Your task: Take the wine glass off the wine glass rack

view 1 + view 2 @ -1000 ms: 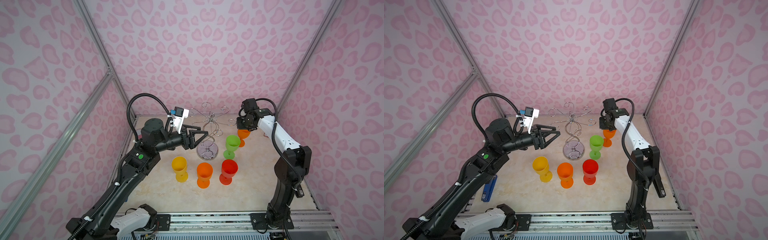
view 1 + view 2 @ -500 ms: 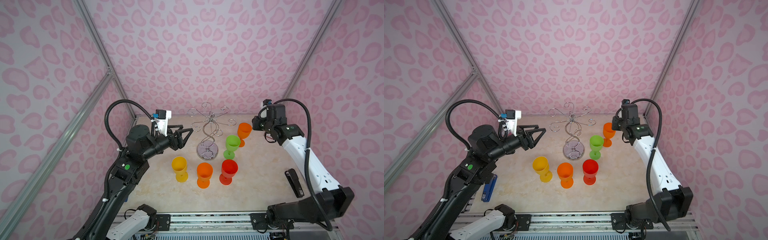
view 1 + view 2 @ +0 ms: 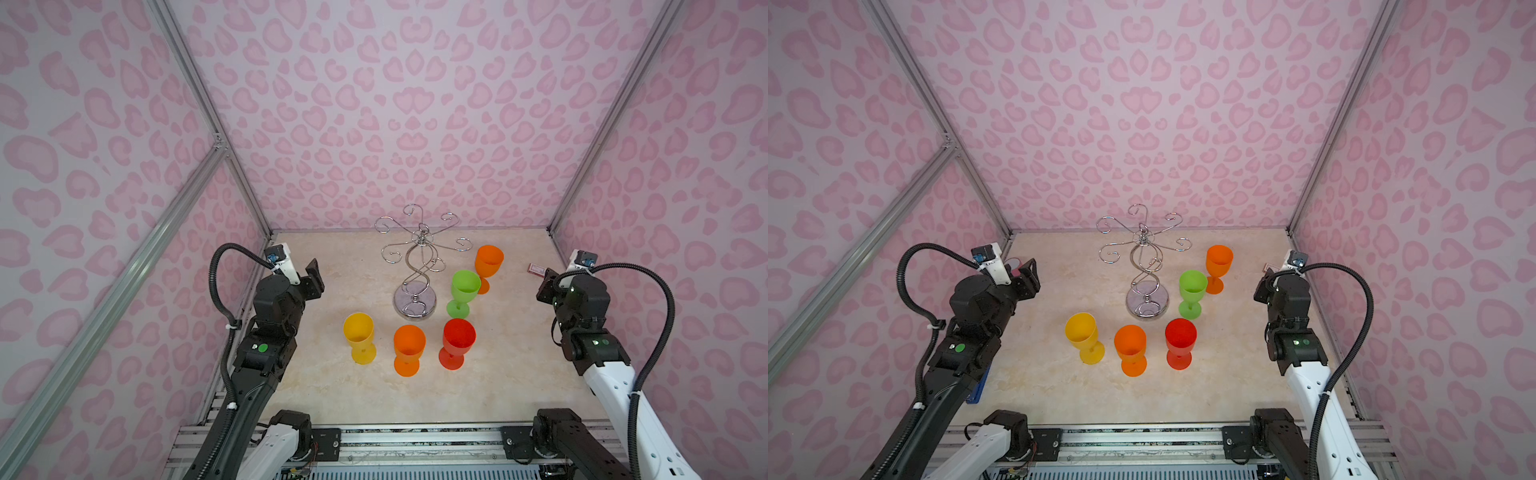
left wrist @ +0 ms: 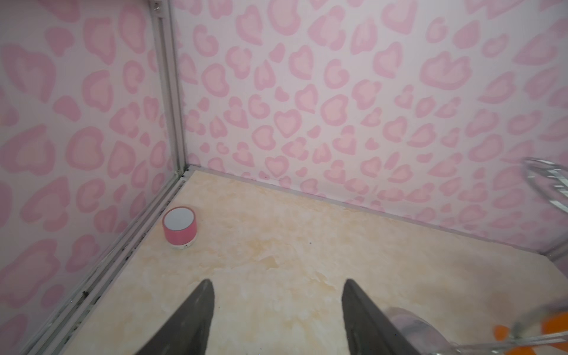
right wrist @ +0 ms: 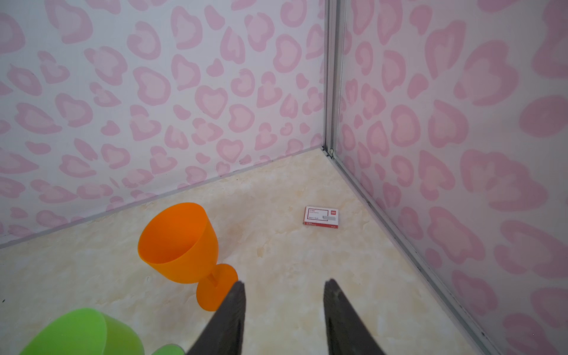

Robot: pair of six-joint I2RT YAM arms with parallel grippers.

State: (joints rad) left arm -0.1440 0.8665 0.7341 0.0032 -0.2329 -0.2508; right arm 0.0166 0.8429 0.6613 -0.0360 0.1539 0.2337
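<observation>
Rack: wine glass rack (image 3: 415,266) stood upright on the counter (image 3: 519,374), toward 12 o'clock, centre.
Glasses: all upright on counter; green glass (image 3: 464,289) and far orange glass (image 3: 488,264) at rack's 3 o'clock, red glass (image 3: 458,338) at 5, near orange glass (image 3: 409,345) at 6, yellow glass (image 3: 359,334) at 7.
Left: left claw (image 4: 276,282) released, empty, rack's 9 o'clock, well apart.
Right: right claw (image 5: 285,282) released, empty, rack's 3 o'clock, well apart.

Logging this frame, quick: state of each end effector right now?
Left end effector: open, holding nothing.
Right end effector: open, holding nothing.
</observation>
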